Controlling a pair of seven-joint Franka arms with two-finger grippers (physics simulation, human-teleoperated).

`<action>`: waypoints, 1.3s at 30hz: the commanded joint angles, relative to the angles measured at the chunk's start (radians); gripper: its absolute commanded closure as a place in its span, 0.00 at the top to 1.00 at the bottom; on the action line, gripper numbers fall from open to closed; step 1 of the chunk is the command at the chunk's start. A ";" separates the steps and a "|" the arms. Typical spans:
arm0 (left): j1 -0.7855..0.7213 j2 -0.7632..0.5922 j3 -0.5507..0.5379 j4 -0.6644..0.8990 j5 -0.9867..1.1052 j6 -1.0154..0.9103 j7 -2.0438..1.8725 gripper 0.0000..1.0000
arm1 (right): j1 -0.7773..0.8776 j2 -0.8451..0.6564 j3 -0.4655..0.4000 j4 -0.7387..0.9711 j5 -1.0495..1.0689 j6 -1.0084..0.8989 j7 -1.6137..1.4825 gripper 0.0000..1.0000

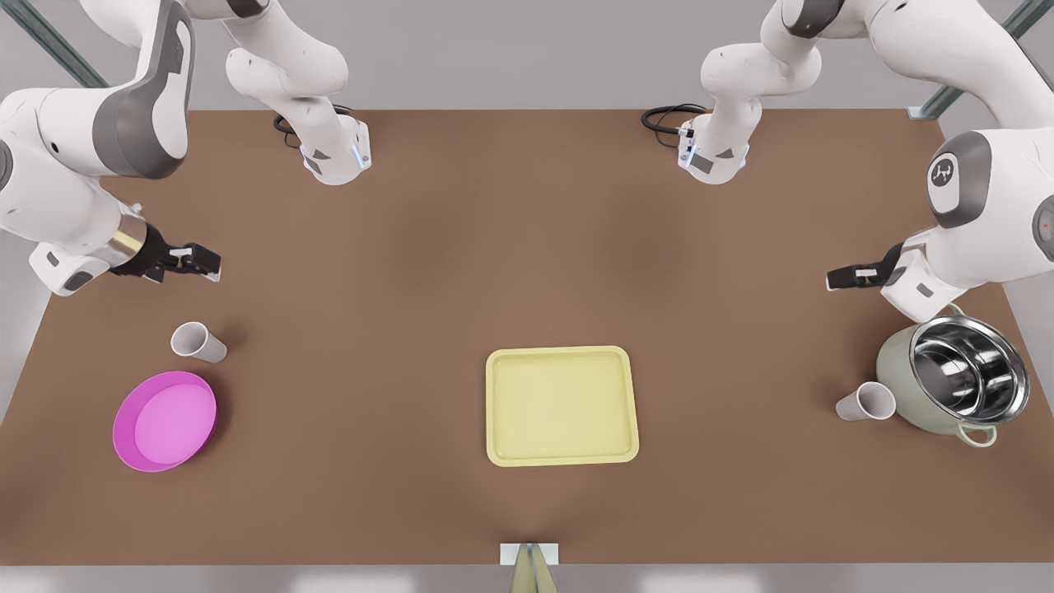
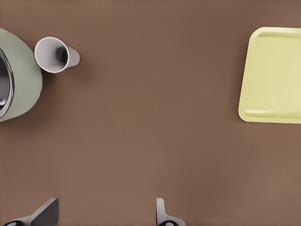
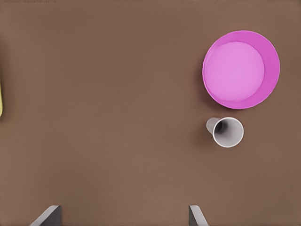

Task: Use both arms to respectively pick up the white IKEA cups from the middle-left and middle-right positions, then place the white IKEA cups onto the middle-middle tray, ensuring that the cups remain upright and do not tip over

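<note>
From my remote station: my left gripper (image 1: 833,278), fingers apart and empty, hovers at the front view's right, above the table (image 1: 527,247) beyond a white cup (image 1: 866,403) standing just beside the green pot (image 1: 955,375). My right gripper (image 1: 210,265), likewise spread and empty, hangs at the left beyond the other cup (image 1: 198,342) near the pink dish (image 1: 165,420). The yellow tray (image 1: 562,405) lies between, mid-table.
</note>
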 commanded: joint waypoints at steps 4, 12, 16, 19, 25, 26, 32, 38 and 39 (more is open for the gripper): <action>0.008 0.084 0.005 0.048 0.004 0.018 0.012 1.00 | 0.000 0.011 -0.002 -0.004 -0.026 0.033 -0.024 1.00; 0.069 0.450 0.100 0.184 0.003 0.461 0.021 1.00 | -0.204 0.263 -0.005 -0.007 -0.025 0.342 -0.490 1.00; 0.095 0.486 0.101 0.141 0.036 0.528 0.018 1.00 | -0.273 0.163 -0.003 -0.258 -0.016 0.539 -0.576 1.00; 0.104 0.529 0.101 0.138 0.035 0.573 0.016 1.00 | -0.295 0.142 -0.005 -0.347 -0.016 0.596 -0.582 1.00; 0.117 0.566 0.101 0.072 0.035 0.621 0.018 1.00 | -0.339 0.270 -0.008 -0.343 -0.024 0.690 -0.582 1.00; 0.120 0.568 0.101 0.062 0.035 0.622 0.016 1.00 | -0.341 0.272 -0.009 -0.343 -0.027 0.690 -0.584 1.00; 0.124 0.585 0.101 0.040 0.044 0.627 0.013 0.87 | -0.387 0.304 -0.017 -0.367 -0.027 0.710 -0.611 1.00; 0.124 0.583 0.101 0.042 0.044 0.627 0.010 0.56 | -0.393 0.352 -0.019 -0.376 -0.017 0.734 -0.605 1.00; 0.124 0.583 0.101 0.042 0.044 0.627 0.010 0.42 | -0.393 0.355 -0.019 -0.376 -0.017 0.734 -0.605 1.00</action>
